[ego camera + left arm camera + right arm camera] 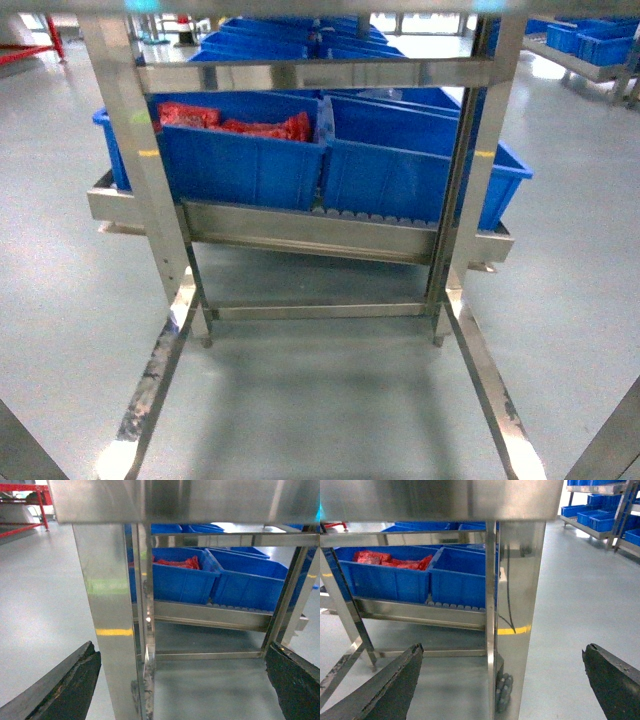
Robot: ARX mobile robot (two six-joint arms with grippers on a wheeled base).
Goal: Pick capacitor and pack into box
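Both end effectors hang low with fingers spread wide and nothing between them, the left end effector (182, 680) before a steel post (107, 630), the right end effector (502, 680) beside another post (515, 605), probably parked for driving. Beyond stands a steel rack (300, 232) whose tilted shelf carries blue bins (420, 165), one with red packets (235, 122), so they lean to the picker. The box and capacitor are not visible; I think picking has not started.
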